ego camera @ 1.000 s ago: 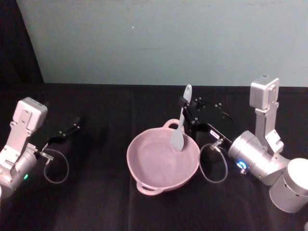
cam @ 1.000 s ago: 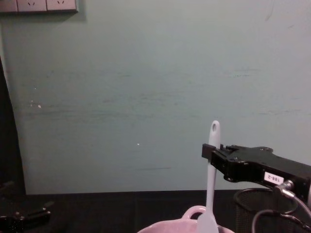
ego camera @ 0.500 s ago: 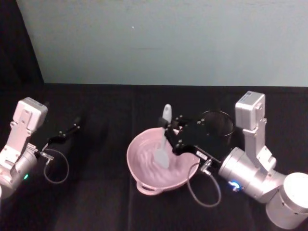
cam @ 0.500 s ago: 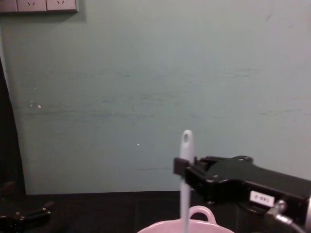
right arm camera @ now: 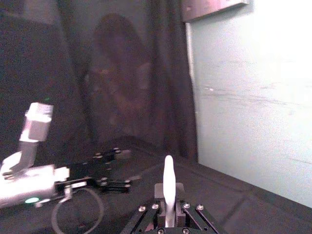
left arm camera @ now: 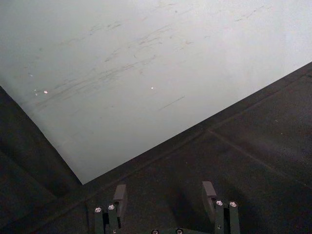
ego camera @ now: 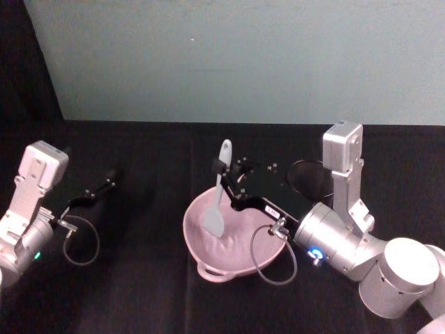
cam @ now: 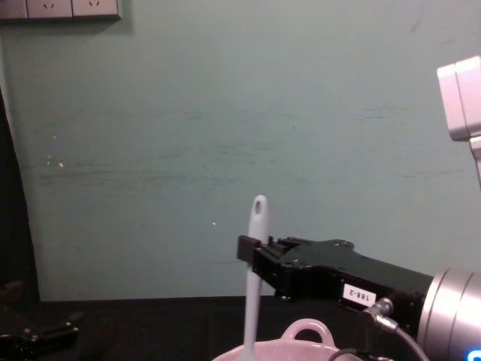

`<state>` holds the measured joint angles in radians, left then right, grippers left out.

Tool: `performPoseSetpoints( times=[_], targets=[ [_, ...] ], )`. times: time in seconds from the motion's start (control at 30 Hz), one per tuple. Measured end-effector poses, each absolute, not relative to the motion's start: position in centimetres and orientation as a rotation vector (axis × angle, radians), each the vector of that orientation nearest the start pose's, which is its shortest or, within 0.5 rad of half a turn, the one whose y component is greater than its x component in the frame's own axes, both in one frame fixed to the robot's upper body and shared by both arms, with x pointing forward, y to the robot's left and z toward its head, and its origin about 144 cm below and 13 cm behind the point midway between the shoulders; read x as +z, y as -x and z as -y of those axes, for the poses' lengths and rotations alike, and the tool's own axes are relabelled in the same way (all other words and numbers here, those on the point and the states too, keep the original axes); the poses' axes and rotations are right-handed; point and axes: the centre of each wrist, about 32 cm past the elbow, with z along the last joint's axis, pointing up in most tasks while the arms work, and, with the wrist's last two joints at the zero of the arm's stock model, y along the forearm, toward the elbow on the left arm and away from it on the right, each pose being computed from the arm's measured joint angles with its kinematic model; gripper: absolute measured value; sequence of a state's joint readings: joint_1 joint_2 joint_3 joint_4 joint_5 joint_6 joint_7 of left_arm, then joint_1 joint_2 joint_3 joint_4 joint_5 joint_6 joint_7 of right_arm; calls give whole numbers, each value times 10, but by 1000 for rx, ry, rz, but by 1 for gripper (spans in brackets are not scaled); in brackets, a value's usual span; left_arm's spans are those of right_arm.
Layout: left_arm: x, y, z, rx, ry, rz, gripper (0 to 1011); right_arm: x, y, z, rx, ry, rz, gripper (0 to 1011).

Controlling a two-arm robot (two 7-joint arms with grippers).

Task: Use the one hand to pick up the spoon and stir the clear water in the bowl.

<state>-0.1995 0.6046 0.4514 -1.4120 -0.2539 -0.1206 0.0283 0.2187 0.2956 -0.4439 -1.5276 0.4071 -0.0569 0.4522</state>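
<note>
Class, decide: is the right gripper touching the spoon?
Touching. In the chest view the right gripper clamps the spoon by its handle, with no gap between them.

A: Backdrop?
B: Pale green wall, scuffed. White socket plates at its top left.
A: Surface?
B: Counter under black cloth, meets the wall. Dark curtain hangs at the wall's left end. Wall lit brighter than counter.
</note>
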Motion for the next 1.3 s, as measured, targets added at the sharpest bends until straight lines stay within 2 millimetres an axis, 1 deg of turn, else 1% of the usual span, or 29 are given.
performPoseSetpoints(
  times=[0.07,0.2,0.37,0.53,0.67,0.8,1.03,1.17,1.3],
  targets=[
    [1140,-489,-310,1248,-304,285,1005,1173,-497,185,-726,-103,30,112],
    [1140,-489,-310,1248,-304,285,1005,1172,-505,195,-781,-108,28,112],
    [1140,-489,-310,1248,-304,285,1005,1174,-508,207,-824,-111,36,112],
    [1140,-489,-310,1248,-304,285,1005,1174,-506,216,-846,-101,47,112],
    [1140,-489,-310,1248,-304,285,1005,1174,-501,219,-843,-82,63,112],
    [1140,-489,-310,1248,-304,285,1005,1175,-494,217,-820,-67,74,112],
    [1140,-489,-310,1248,-304,285,1005,1179,-478,204,-742,-84,68,112],
    [1140,-489,-310,1248,-304,285,1005,1180,-474,200,-720,-109,43,112],
    [1140,-489,-310,1248,-304,285,1005,1184,-475,201,-721,-129,34,112]
  ],
)
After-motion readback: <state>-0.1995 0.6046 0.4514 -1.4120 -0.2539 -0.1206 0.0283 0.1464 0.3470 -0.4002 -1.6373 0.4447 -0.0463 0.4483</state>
